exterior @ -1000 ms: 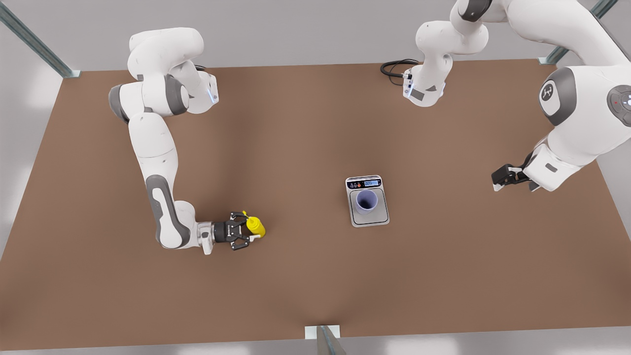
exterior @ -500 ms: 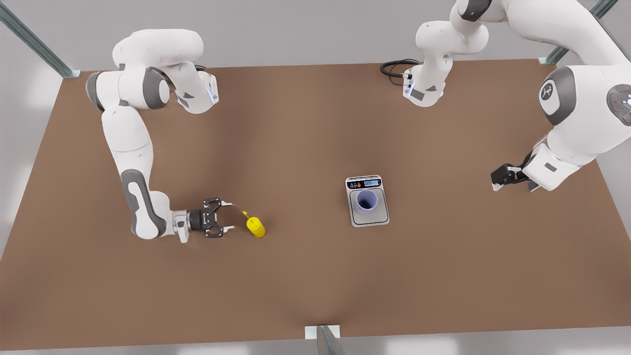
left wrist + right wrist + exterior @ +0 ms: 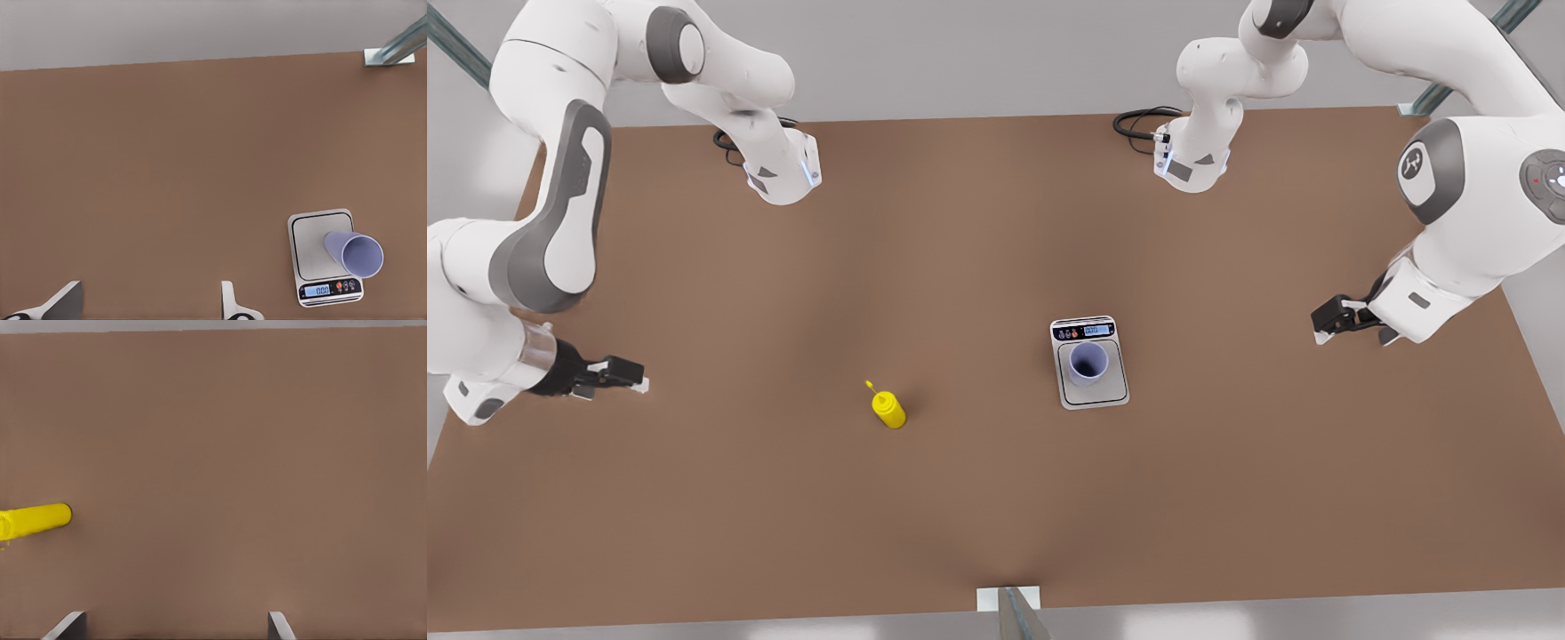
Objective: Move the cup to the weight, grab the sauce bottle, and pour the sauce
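light: bright, even, diffuse; source not identifiable
bench (image 3: 996,498): matte brown, no glare; faint darker and lighter bands run front to back across the middle
shadows: very soft; only slight darkening around the sauce bottle (image 3: 888,410) and the weight (image 3: 1089,363)
highlights: mild sheen on white arm shells
focus: uniform in all three views, no motion blur
edges: straight in the front view, no visible distortion

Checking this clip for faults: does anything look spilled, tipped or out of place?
Nothing stands out. The cup stands upright on the scale, the bottle stands upright on the table, and no spill is visible. The left claw and right claw are open, away from both.
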{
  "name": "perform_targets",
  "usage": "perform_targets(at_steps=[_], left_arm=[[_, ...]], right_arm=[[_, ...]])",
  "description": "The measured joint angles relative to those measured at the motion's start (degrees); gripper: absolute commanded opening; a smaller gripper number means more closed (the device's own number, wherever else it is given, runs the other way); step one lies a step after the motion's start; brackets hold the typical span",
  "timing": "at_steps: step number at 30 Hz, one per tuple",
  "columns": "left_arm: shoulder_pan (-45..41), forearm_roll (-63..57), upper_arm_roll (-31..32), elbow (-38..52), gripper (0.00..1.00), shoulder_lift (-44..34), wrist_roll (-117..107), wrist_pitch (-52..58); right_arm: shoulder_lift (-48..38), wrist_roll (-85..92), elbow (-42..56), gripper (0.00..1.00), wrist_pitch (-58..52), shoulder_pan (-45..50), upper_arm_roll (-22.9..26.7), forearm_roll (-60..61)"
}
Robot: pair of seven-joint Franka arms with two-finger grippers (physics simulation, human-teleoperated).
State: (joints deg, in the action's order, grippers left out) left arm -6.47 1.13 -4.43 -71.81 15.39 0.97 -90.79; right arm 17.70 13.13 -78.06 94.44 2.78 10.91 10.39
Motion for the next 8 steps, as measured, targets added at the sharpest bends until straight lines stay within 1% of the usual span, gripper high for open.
perform_targets(at_steps=[2,4,8], left_arm=[[0.0,0.0,0.0,0.0,1.00,0.0,0.0,0.0],[-0.1,0.0,0.0,0.0,1.00,0.0,0.0,-0.1],[0.0,0.0,0.0,0.0,1.00,0.0,0.0,-0.1]], right_arm=[[-4.1,-3.5,-2.7,1.00,0.1,0.1,-0.4,-0.2],[-7.3,-3.6,-6.9,1.00,3.0,0.2,-1.0,-0.2],[-7.9,-3.6,-7.7,1.00,3.6,0.1,-1.4,-0.2]])
